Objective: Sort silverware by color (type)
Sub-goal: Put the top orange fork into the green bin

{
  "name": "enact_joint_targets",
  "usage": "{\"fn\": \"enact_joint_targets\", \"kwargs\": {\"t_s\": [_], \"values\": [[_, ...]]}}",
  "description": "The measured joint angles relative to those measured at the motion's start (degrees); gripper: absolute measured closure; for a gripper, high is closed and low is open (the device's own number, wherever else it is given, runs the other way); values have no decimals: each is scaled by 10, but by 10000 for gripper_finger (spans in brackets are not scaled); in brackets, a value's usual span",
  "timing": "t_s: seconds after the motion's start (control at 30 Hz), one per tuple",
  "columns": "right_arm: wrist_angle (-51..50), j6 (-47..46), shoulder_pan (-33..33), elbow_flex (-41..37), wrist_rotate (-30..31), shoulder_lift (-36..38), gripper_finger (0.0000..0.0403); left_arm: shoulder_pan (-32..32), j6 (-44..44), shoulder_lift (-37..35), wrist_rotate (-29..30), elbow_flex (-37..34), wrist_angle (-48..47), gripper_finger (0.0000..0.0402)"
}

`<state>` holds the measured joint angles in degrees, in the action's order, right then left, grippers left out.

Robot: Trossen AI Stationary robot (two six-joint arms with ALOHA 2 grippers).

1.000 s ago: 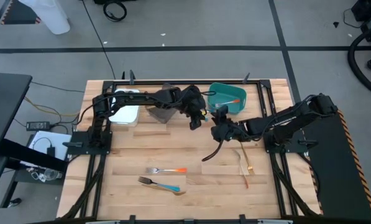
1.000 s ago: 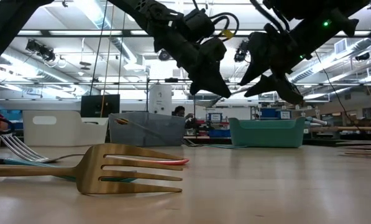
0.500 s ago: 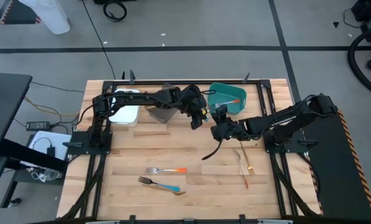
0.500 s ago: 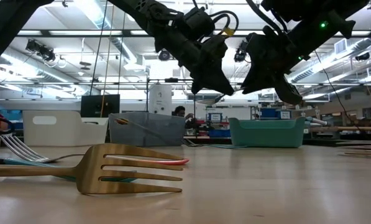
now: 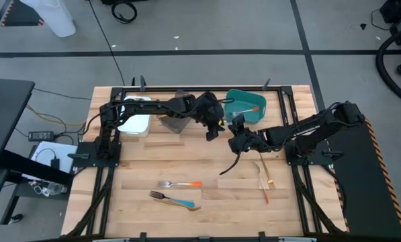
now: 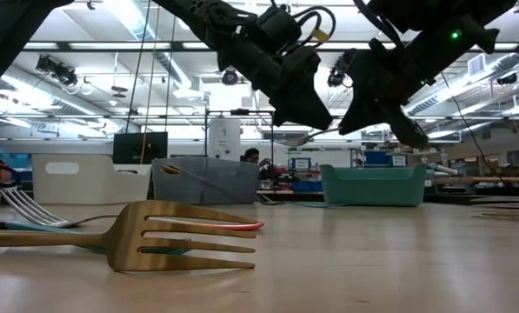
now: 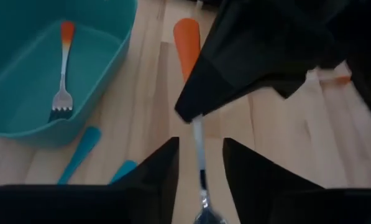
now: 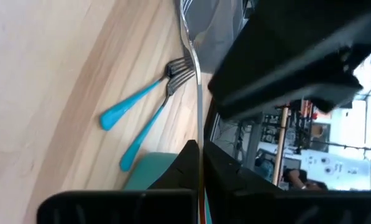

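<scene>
An orange-handled fork hangs in the air above the table's middle, between my two grippers. My right gripper is shut on it, also seen in the high view. My left gripper is open. Its fingers stand on either side of the fork's metal neck with a gap on each side. Another orange-handled fork lies inside the teal bin. Two blue-handled forks lie on the table beside that bin. My right gripper pinches the fork's metal shaft between its two fingers. It comes from the table's right. The fork runs lengthwise along the fingers, its metal end sticking out past their tips and its orange handle showing behind them. It is lifted clear of the table.
A white bin and a grey-brown bin stand at the far left, the latter partly under my left arm. Near the front lie an orange-handled fork, a blue-handled fork and a tan one. More slim utensils lie at the right.
My right gripper has shut on the fork held up between the arms. My left gripper, which was shut on it, has opened and let go. Both arms have stayed nearly where they were, and the fork remains clear of the table.
</scene>
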<state>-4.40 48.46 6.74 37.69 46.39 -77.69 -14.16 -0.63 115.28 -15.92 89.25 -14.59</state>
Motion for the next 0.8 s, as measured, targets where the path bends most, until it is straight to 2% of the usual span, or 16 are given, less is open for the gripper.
{"fn": "enact_joint_targets", "kwargs": {"t_s": [0.27, 0.43, 0.63, 0.8], "values": [[-69, -78, -15, 0, -2, 0, 386, 32, -42, -8, 54, -37, -15, 261], [-99, -108, -22, 0, 0, 1, 386, 39, -43, -36, 60, -70, -19, 261], [-129, -153, -49, 0, 4, 1, 385, 51, -36, -81, 95, -138, 34, 261], [-130, -151, -78, 0, 4, 1, 385, 57, -28, -123, 102, -195, 80, 260]]}}
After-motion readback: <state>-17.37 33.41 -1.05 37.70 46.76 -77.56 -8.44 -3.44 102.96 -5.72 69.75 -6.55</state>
